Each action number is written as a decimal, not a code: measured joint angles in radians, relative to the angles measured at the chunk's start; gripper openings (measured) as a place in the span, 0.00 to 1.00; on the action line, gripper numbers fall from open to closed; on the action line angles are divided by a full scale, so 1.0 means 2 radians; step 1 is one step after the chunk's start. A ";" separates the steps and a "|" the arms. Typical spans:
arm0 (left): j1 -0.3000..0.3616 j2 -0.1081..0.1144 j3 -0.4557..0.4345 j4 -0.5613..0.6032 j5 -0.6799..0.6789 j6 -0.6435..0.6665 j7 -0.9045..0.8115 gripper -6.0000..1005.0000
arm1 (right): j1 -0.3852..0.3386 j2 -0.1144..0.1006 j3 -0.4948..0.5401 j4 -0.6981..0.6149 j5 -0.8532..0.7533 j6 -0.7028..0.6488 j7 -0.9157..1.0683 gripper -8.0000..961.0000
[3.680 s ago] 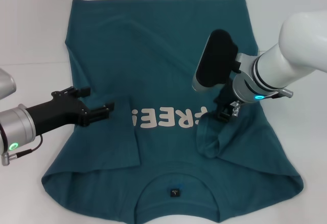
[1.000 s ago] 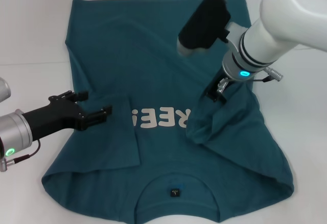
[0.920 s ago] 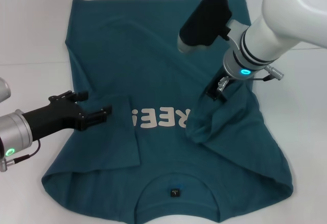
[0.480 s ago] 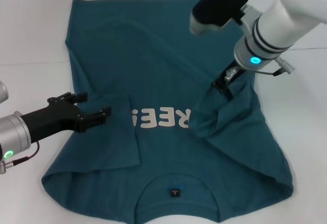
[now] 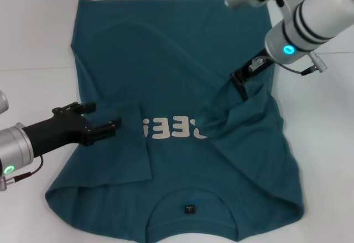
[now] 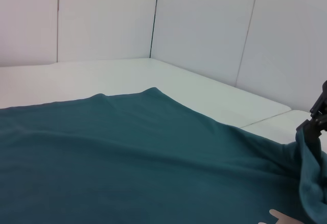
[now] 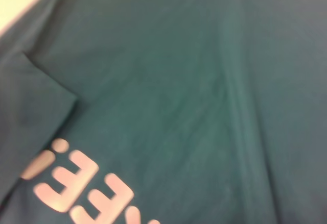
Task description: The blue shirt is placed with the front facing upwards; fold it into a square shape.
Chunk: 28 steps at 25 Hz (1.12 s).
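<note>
Right gripper (image 5: 244,81): black fingers pinched closed on a fold of the blue shirt (image 5: 166,60), over the garment's right-hand half in the head view, the wrist and white forearm rising away toward the upper right corner. Cloth held: the shirt's right side, lifted and drawn inward in a bunched ridge that runs from the fingers down toward the chest print and covers the end of the white lettering (image 5: 171,128). Left gripper (image 5: 99,118): black fingers spread apart with nothing between them, low over the shirt's left edge, just beside the folded-in left sleeve (image 5: 130,149); its silver wrist extends off the lower left. Blue shirt: lies front up on the white table (image 5: 33,27), collar nearest the robot with a small dark neck label (image 5: 189,208) showing, hem at the far side; left sleeve already turned in over the body. Left wrist view: flat teal cloth, with the right gripper and its gathered fold at the far edge.
</note>
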 joint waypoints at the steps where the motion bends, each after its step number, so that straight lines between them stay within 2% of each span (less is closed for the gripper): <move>1: 0.000 0.000 0.001 0.000 0.000 0.000 0.000 0.83 | 0.000 -0.003 0.006 0.000 0.006 -0.004 -0.002 0.01; 4: 0.001 0.000 0.002 0.002 0.000 0.001 0.000 0.83 | 0.000 -0.007 0.009 -0.001 0.010 -0.011 -0.003 0.01; 7: 0.001 0.000 0.002 0.002 0.000 0.002 0.000 0.83 | -0.001 -0.003 0.005 -0.010 -0.013 -0.021 -0.001 0.01; 13: 0.001 0.000 -0.001 0.002 0.000 0.006 0.001 0.83 | -0.003 -0.004 0.003 -0.015 -0.032 -0.033 -0.001 0.01; 18: 0.002 0.000 -0.001 0.002 -0.001 0.006 0.001 0.83 | -0.014 0.006 0.000 -0.031 -0.045 -0.032 -0.011 0.01; 21: 0.003 0.000 0.001 0.002 -0.003 0.006 0.001 0.83 | -0.015 0.006 0.008 -0.033 -0.038 -0.035 -0.017 0.01; 23: 0.003 0.000 0.002 0.002 -0.007 0.007 0.001 0.83 | -0.015 0.001 0.021 -0.033 -0.019 -0.041 -0.019 0.01; 28: 0.003 0.000 0.003 0.002 -0.009 0.014 0.001 0.83 | -0.016 -0.023 0.046 -0.015 0.034 -0.048 -0.020 0.01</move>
